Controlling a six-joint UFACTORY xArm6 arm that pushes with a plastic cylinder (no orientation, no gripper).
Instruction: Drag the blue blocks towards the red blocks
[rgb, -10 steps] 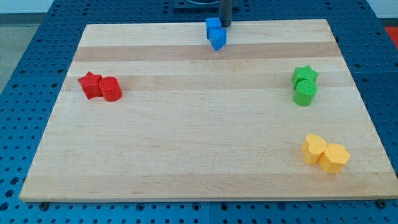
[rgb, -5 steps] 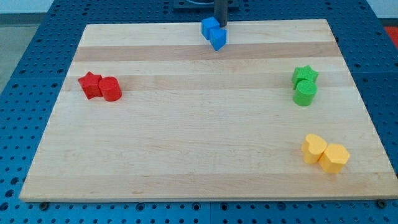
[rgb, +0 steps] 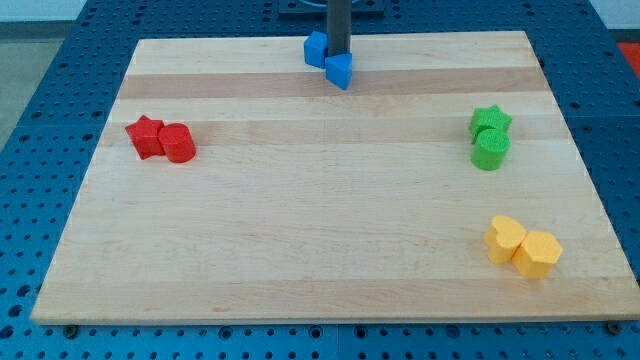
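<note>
Two blue blocks sit at the view's top centre of the wooden board (rgb: 320, 230): a blue cube (rgb: 316, 49) and a blue triangular block (rgb: 339, 71) just right and below it. My tip (rgb: 338, 55) stands between them, touching both. A red star block (rgb: 146, 136) and a red cylinder (rgb: 179, 144) sit together at the view's left, far from the blue blocks.
A green star block (rgb: 490, 121) and a green cylinder (rgb: 490, 150) sit at the view's right. Two yellow blocks (rgb: 523, 246) sit at the lower right. A blue perforated table (rgb: 40, 90) surrounds the board.
My tip moved left from the right of the blue blocks. It pushed in between them, shifting the cube left and parting the pair. Other blocks have not moved.
</note>
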